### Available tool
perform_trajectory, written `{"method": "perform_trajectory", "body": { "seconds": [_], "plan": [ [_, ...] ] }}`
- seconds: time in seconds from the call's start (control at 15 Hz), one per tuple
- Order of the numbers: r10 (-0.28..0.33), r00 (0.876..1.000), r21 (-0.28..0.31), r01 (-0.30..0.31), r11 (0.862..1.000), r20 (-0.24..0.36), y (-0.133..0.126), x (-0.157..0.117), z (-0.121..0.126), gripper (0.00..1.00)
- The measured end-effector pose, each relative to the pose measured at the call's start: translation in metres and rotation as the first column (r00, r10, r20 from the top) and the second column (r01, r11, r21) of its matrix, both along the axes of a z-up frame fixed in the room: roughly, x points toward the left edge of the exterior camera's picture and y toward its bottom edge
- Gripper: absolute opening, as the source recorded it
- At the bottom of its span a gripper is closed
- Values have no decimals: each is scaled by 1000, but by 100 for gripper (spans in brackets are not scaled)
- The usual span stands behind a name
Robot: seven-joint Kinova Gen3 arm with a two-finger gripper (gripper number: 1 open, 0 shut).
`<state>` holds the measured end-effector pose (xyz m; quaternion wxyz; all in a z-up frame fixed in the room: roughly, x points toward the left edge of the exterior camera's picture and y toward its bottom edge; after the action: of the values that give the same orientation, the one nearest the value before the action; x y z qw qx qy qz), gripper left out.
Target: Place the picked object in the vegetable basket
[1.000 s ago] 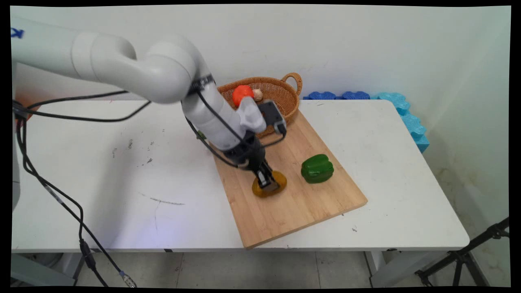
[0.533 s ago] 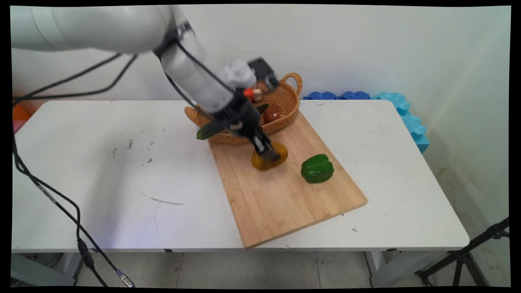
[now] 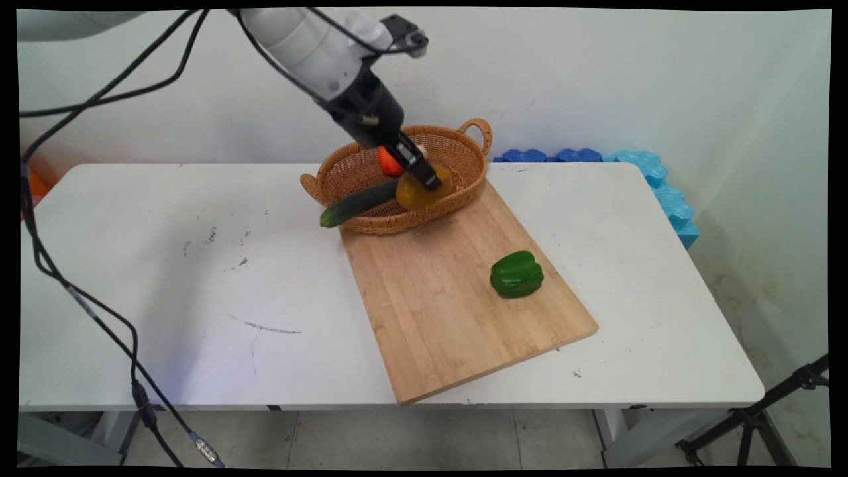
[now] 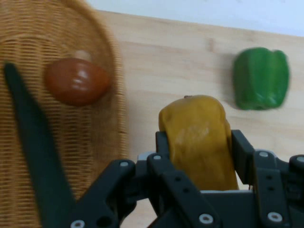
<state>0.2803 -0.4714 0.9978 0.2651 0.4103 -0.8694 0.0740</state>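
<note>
Gripper: The black gripper (image 3: pixel 424 177) (image 4: pixel 199 147) is held up in the air above the near rim of the basket. It is pinched tight on a yellow pepper, with one finger pressed on each side of it.

Yellow pepper: The yellow pepper (image 3: pixel 419 190) (image 4: pixel 202 140) is gripped between the two fingers and is lifted off the board. In the main view it is seen against the inside of the basket. In the hand view the board is seen right under it, with the basket's rim just beside it.

Basket: A brown woven basket (image 3: pixel 464 165) (image 4: pixel 107 71) with two handles is placed at the far end of the board, near the wall.

Cucumber: A long dark green cucumber (image 3: pixel 358 203) (image 4: pixel 35 152) is laid in the basket. One end is stuck out over the basket's rim, above the white table.

Round brown thing: A round red-brown thing (image 4: pixel 76 81) is seen lying in the basket in the hand view. What it is cannot be told.

Orange-red thing: An orange-red thing (image 3: pixel 386 161) is seen in the basket, partly hidden behind the gripper.

Green pepper: A green pepper (image 3: pixel 516 274) (image 4: pixel 261 78) is set on the board, well apart from the gripper.

Board: A wooden cutting board (image 3: pixel 450 318) (image 4: pixel 190 57) is laid on the white table (image 3: pixel 165 278), turned at a slant.

Blue foam: Blue foam pieces (image 3: pixel 656 179) are lined up past the table's far right corner.
</note>
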Motion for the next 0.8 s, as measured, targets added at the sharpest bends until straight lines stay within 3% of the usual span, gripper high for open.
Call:
{"method": "perform_trajectory", "body": {
  "seconds": [0.4, 0.8],
  "plan": [
    [112, 994, 21, -113, 993, 13, -57, 18, -19, 0],
    [172, 984, 59, -174, 983, 38, -84, 17, -59, 0]
  ]
}}
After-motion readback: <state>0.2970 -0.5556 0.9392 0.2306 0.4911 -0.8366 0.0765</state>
